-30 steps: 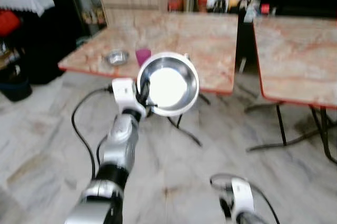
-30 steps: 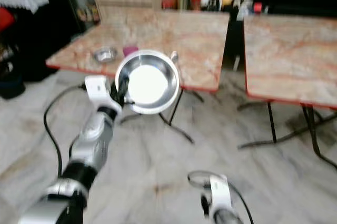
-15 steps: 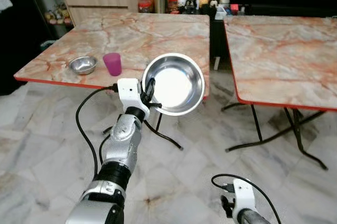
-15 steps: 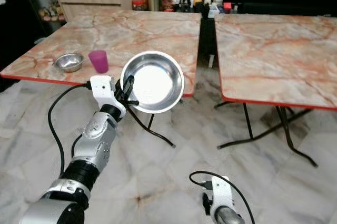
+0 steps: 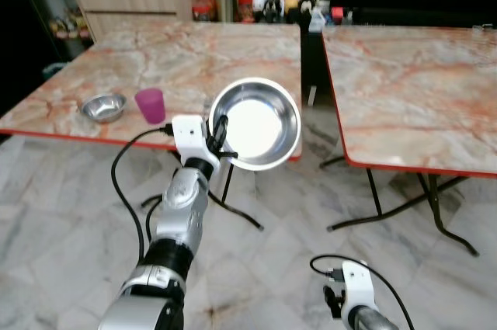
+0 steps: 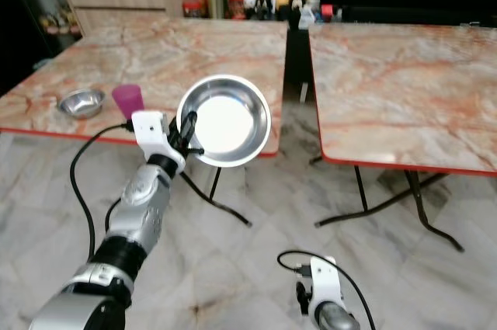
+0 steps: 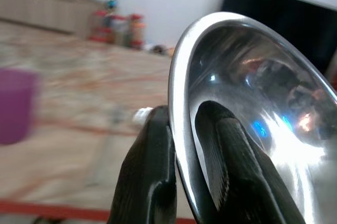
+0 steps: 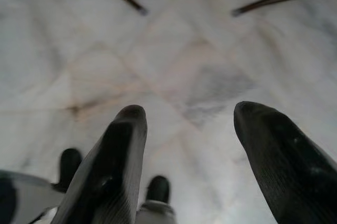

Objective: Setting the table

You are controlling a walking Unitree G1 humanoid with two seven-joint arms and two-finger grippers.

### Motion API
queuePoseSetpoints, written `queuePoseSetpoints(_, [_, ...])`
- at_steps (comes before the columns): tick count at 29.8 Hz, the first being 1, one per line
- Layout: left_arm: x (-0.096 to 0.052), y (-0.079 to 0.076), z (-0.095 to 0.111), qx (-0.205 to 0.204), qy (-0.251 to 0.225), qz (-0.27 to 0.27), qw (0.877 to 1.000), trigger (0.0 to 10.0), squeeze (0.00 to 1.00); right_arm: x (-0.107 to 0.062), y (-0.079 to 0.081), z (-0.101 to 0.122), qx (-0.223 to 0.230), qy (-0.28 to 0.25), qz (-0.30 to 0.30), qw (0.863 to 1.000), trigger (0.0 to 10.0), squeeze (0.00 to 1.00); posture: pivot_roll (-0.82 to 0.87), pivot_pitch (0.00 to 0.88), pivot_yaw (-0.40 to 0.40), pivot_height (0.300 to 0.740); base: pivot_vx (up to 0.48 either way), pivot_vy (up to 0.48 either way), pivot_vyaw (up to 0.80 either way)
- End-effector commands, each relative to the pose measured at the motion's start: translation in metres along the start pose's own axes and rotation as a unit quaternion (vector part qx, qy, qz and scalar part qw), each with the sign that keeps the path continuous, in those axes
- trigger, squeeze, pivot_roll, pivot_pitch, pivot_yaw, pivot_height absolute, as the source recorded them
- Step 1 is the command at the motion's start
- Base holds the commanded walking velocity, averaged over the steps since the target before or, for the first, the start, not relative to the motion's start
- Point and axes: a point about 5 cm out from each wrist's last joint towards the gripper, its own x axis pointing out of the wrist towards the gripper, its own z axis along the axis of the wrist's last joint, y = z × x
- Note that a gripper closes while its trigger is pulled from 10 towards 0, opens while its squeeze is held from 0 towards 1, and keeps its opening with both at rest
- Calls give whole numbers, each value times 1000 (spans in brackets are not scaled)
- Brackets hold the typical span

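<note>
The left claw (image 5: pixel 215 137) is clamped on the rim of a round stainless-steel bowl (image 5: pixel 256 123), held at frame centre short of the marble-patterned counter (image 5: pixel 217 50). Low in the frame, the right claw (image 8: pixel 184 145) hangs slack and empty. Farther, centre-left, sit a purple plastic cup (image 5: pixel 150 105) and a small steel bowl (image 5: pixel 103 107).

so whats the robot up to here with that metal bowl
It is carrying a steel bowl in its left gripper, the two black fingers pinching the rim, held up in front of the marble table. A smaller bowl and a purple cup already sit near that table's front edge. The right gripper hangs open above the floor, holding nothing. A second table stands to the right.
</note>
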Motion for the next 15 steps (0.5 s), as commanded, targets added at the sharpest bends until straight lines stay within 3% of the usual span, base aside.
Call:
queuePoseSetpoints(1, [2, -7, 2, -9, -9, -4, 1000, 10000, 0, -1, -6, 0, -7, 1, -5, 1000, 10000, 0, 71, 30, -39, 715, 337, 0, 0])
queuePoseSetpoints(15, [1, -10, -2, -13, 1, -12, 1000, 10000, 0, 0, -3, 0, -8, -1, -1, 1000, 10000, 0, 57, 29, -26, 715, 319, 0, 0])
